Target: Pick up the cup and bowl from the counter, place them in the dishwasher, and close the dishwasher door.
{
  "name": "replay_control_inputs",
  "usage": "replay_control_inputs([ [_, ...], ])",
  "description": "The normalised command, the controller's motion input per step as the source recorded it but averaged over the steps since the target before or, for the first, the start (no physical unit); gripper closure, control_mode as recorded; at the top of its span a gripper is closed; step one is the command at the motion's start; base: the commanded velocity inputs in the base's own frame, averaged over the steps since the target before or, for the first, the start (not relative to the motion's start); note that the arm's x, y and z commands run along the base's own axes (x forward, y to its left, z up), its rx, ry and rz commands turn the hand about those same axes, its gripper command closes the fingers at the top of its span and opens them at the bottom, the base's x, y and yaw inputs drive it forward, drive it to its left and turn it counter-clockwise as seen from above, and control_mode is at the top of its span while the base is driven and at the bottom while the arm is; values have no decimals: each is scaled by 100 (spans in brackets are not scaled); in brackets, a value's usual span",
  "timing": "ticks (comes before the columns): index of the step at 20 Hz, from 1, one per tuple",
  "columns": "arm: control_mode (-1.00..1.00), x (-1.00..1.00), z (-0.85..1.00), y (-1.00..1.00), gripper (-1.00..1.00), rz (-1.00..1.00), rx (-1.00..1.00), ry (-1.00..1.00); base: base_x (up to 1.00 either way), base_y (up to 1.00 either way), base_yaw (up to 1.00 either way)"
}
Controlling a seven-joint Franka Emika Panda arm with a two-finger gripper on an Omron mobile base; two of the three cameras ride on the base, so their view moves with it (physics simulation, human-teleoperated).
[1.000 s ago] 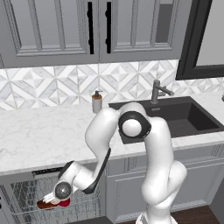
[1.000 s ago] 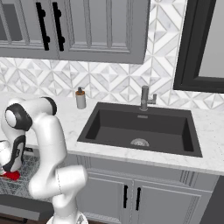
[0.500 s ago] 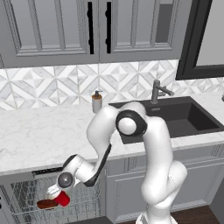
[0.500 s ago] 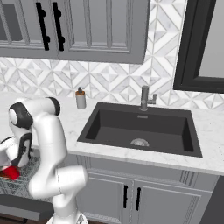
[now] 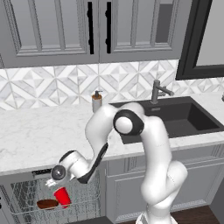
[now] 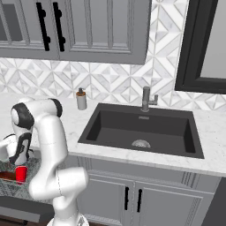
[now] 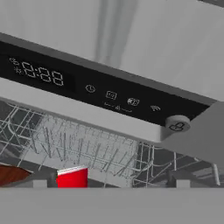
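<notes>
**kitchenbot_fan:** ok so where's everything sitting relative to the gripper [image 5: 53, 179] right now? Going left to right in the left base view.

**rackwatcher:** Furthest left and below the hand is the bowl [image 5: 47, 204], lying flat in the wire rack [image 5: 19, 192]. Just right of it, touching or nearly touching, is the cup [image 5: 63, 196], standing tilted, directly under the gripper and a bit toward the arm side. The hand itself hangs above both, near the dishwasher [image 7: 109, 94] control strip, with the counter [image 5: 39, 135] above it.

**kitchenbot_fan:** is it holding anything?

**rackwatcher:** Nope. In the hand view the finger tips stand wide apart at the bottom with nothing between them, so it's let go. The cup [image 7: 72, 178] shows just off the left tip, the bowl [image 7: 11, 174] further left, both down in the rack.

**kitchenbot_fan:** so both dishes look loaded. What's left?

**rackwatcher:** I'd say just the door. Thing is, I can't really make it out in the left base view. In the right base view there's a dark flat edge low down that I take for the dishwasher door [image 6: 20, 209], dropped open below and in front of the hand, long axis running parallel to the counter front. So the next move turns on getting the hand down under that panel and pushing up and in. Only one arm, so no choice there.
</notes>
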Motion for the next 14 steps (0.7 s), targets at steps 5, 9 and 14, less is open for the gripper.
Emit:
replay_control_inputs([
  [5, -100, 0, 90, 23, -100, -14, -17, 18, 0, 0, 0],
  [9, -100, -21, 59, 24, -100, -10, -17, 26, 0, 0, 0],
  [14, -100, -77, 78, 0, -100, -1, 5, 19, 0, 0, 0],
])
